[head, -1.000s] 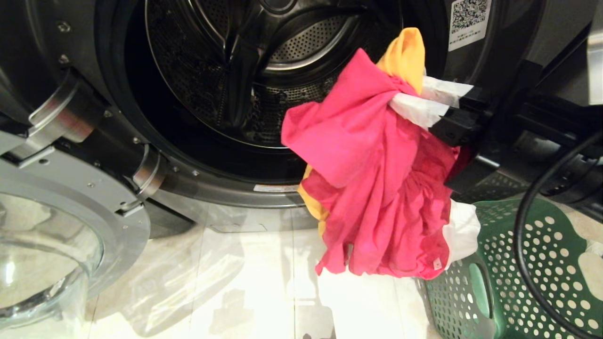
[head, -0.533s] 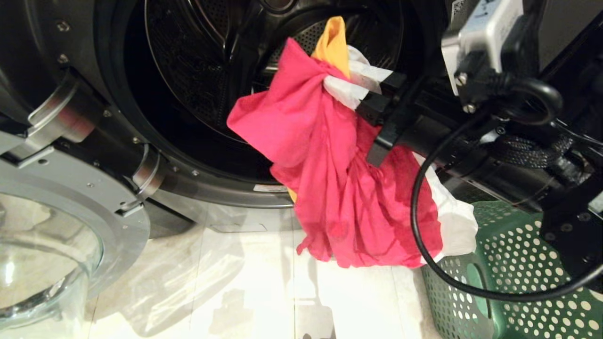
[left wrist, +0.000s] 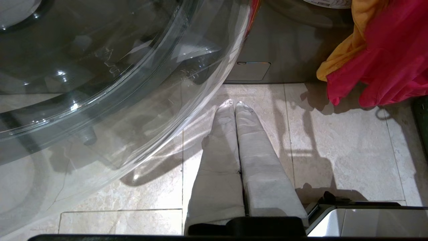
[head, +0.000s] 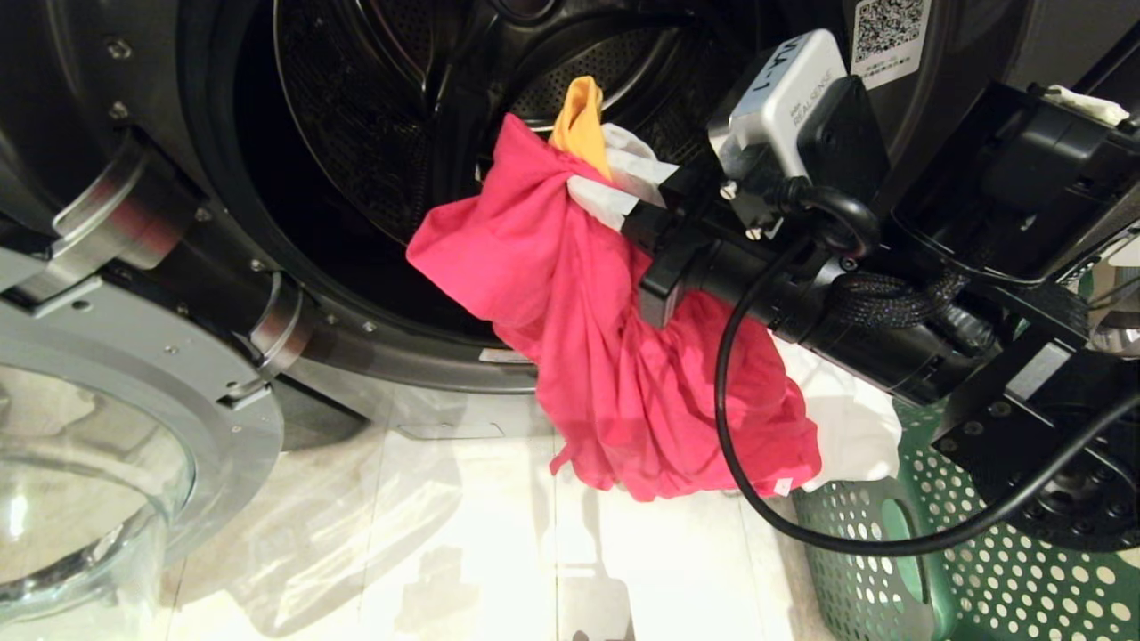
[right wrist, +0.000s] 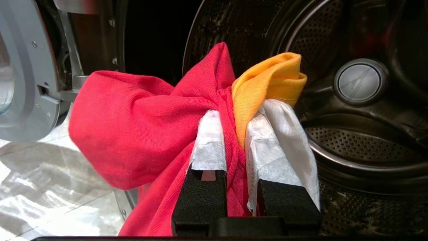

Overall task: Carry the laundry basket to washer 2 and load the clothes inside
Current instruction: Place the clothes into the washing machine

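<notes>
My right gripper (head: 614,191) is shut on a bunch of the clothes (head: 570,294): a pink-red garment, an orange-yellow one (head: 581,116) and a white one (head: 846,427). It holds them at the open mouth of the dark grey washer (head: 401,133), whose numeral label is out of view. The knot of cloth sits just past the door ring, and the pink folds hang down over the lower rim. In the right wrist view the cloth is pinched in the right gripper (right wrist: 234,115), facing the drum. The green laundry basket (head: 980,570) stands on the floor at lower right. My left gripper (left wrist: 234,103) is shut and empty, pointing at the floor tiles.
The washer's glass door (head: 89,463) stands swung open at the left, close to the left gripper. A black cable (head: 721,392) loops from the right wrist in front of the hanging cloth. Pale floor tiles (head: 463,534) lie before the washer.
The right arm has swung left and forward into view, carrying the bundle from beside the washer's right rim to the drum mouth. The left arm has stayed still.
</notes>
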